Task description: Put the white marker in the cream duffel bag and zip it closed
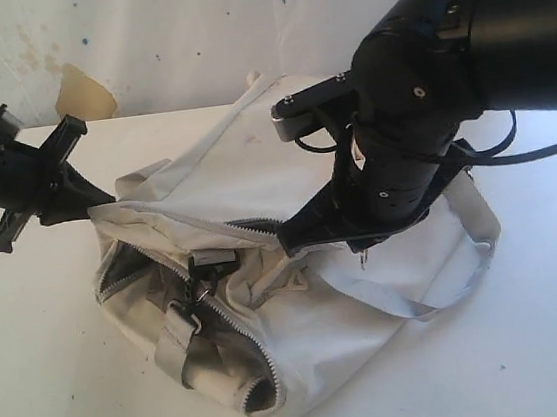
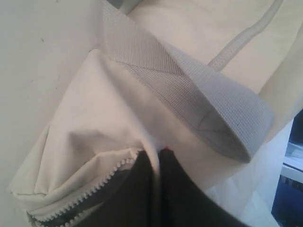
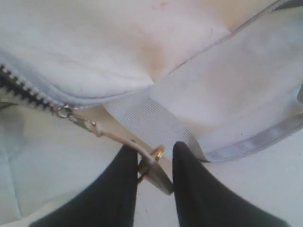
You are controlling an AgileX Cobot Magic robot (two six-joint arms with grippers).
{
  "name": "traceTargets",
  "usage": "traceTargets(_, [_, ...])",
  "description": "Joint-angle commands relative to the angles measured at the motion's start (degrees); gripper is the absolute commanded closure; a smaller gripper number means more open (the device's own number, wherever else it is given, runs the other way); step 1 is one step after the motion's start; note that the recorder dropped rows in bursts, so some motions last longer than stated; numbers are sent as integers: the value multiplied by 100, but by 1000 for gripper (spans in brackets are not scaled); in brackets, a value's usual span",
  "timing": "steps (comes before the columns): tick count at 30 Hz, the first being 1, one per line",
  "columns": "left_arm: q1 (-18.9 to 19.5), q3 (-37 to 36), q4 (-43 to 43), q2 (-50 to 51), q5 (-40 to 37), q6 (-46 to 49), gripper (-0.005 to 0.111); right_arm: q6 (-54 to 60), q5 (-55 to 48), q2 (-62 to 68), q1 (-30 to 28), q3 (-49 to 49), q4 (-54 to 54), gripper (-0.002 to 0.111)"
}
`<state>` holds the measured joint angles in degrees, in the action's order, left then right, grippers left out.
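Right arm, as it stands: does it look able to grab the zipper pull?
Probably yes: the zipper pull lies between the right gripper's parted fingers, with nothing covering it and the grey strap just beside.

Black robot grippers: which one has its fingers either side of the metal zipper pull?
The right gripper, its fingers flanking the small metal zipper pull; the left gripper instead pinches an end of the cream fabric duffel bag.
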<state>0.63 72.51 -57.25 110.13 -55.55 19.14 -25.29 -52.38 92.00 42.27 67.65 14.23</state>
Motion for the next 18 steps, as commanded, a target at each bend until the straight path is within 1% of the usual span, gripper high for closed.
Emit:
traceTargets(1, [70, 24, -19, -42, -159, 269, 80, -20, 134, -40, -44, -39, 60, 108])
traceTargets(2, [70, 24, -75, -42, -158, 269, 70, -20, 192, -40, -44, -39, 60, 108])
traceTargets(3, [70, 24, -149, -42, -158, 269, 53, -20, 258, -40, -44, -39, 60, 108])
traceTargets(4, [84, 24, -306, -42, -261, 269, 28, -20, 399, -40, -44, -39, 35, 108])
traceTargets(5, [84, 24, -431, -50, -382, 298, 9, -20, 457, -40, -44, -39, 35, 108])
traceTargets(6, [84, 24, -519, -54, -515, 379, 1, -20, 516, -40, -44, -39, 35, 108])
traceTargets(9, [84, 33, -741, -122, -872, 531, 2, -20, 716, -40, -44, -39, 35, 108])
traceTargets(12, [84, 252, -655, -237, -1387, 531, 2, -20, 771, -40, -44, -39, 8, 108])
traceTargets(13, [84, 344, -591, -291, -1441, 531, 2, -20, 752, -40, -44, -39, -25, 108])
traceTargets(15, [84, 564, -361, -403, -1441, 531, 2, -20, 707, -40, -44, -39, -67, 108])
traceTargets(18, [84, 848, 360, -622, -1441, 650, 2, -40, 610, -40, -44, -39, -88, 108])
